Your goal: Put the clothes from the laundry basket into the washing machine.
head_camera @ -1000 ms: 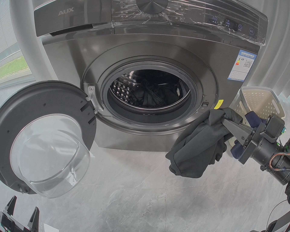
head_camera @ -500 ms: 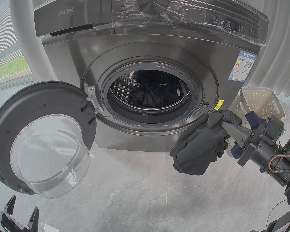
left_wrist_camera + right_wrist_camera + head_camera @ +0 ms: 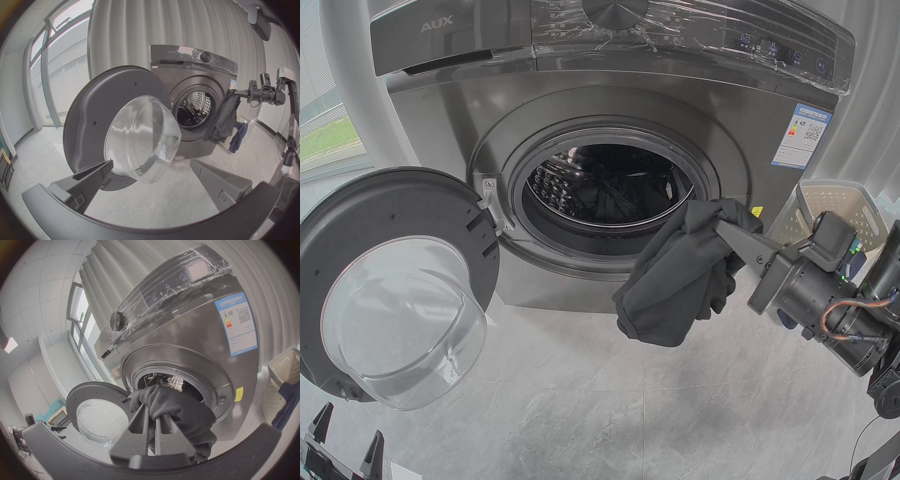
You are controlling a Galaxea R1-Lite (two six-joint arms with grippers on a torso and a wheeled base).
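Note:
A black garment hangs from my right gripper, which is shut on its top fold just outside the lower right rim of the washing machine's round opening. The right wrist view has the shut fingers pinching the black garment in front of the drum. Dark clothes lie inside the drum. The cream laundry basket stands right of the machine, with a blue garment draped over its edge. My left gripper is open and low on the left, facing the door.
The machine's door stands swung wide open to the left, its clear bowl bulging outward. Grey tiled floor spreads in front of the machine. A curtain hangs behind it, and windows are at the far left.
My right gripper has carried the black garment up and to the left, from beside the basket to the opening's lower right rim. The left gripper has stayed put.

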